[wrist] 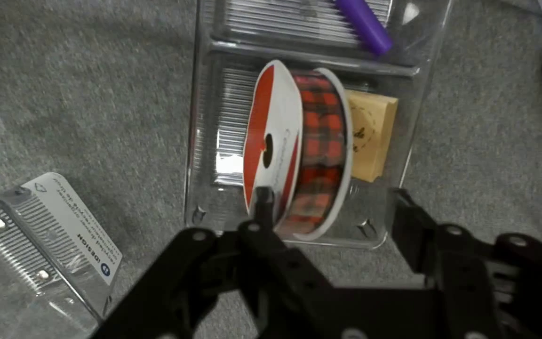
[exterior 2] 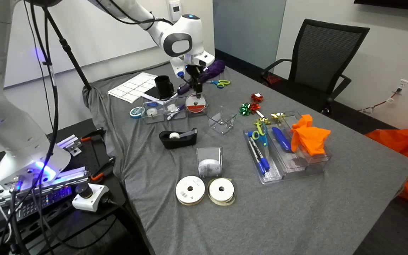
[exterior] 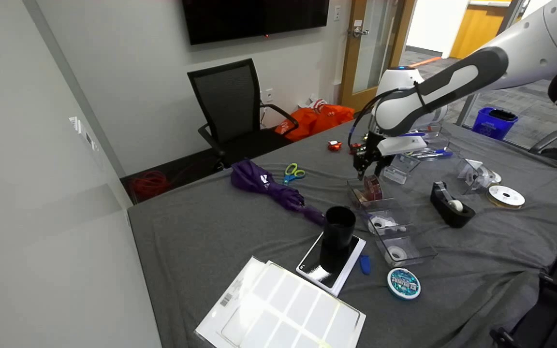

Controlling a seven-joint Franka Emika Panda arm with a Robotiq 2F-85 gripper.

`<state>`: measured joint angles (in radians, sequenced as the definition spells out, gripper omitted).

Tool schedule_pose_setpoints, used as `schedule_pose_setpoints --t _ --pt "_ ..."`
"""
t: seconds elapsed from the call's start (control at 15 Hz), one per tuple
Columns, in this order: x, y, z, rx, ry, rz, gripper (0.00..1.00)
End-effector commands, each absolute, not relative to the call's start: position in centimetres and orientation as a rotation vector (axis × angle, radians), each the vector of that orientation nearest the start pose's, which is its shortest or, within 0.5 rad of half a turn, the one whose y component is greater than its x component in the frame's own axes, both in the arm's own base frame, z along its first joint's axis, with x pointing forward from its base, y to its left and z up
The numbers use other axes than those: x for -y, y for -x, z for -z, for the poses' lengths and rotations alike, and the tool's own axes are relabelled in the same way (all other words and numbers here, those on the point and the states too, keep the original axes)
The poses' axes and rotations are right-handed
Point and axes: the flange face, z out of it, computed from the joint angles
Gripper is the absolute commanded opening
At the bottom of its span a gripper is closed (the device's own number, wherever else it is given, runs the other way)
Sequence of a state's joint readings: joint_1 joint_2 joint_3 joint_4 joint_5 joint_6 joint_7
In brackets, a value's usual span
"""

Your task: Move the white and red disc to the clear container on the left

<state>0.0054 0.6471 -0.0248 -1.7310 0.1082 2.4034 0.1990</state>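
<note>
- Table point(exterior 2: 289, 212): grey-covered; all containers are set out on it, presumably so that each may be reached from above.
- Arm point(exterior: 530, 63): extended across the table, its wrist held over the tray; the posture is judged suited to a steep downward reach.
- Organiser point(exterior 2: 296, 171): loaded with an orange item point(exterior 2: 308, 136), scissors point(exterior 2: 264, 140) and markers point(exterior 2: 265, 163). Whether it is made in one piece cannot be told.
- Tray point(wrist: 231, 108): clear, three compartments in a row; judged to be the container meant. White rolls point(exterior 2: 151, 112) are held in two compartments, and a pen point(wrist: 362, 23) is laid in the middle one.
- Gripper point(wrist: 331, 200): found unclenched, nothing clamped. The disc is straddled by its jaws, with a gap seen beyond the rear rim; contact at the printed face cannot be told. Whether a grip or a release is served cannot be determined.
- Box point(wrist: 59, 221): clear, stood near the tray.
- Disc point(wrist: 282, 125): stood on edge, slightly tilted, in the tray's end compartment. If left there, the task is judged complete.
- Block point(wrist: 374, 136): wooden, lodged beside the disc; propping by it is possible, unconfirmed.
</note>
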Motion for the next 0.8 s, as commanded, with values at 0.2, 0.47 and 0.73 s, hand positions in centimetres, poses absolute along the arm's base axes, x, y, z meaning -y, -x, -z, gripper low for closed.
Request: schedule_pose_setpoints --t 0.2,0.47,0.73 --pt "3.1 -66.1 -22.8 -0.445 3.008 0.12 1.0" --pt "5.5 -64.5 -24.6 -0.374 3.001 0.148 1.0" --pt "9.3 -61.8 -26.3 -0.263 3.003 0.142 1.0"
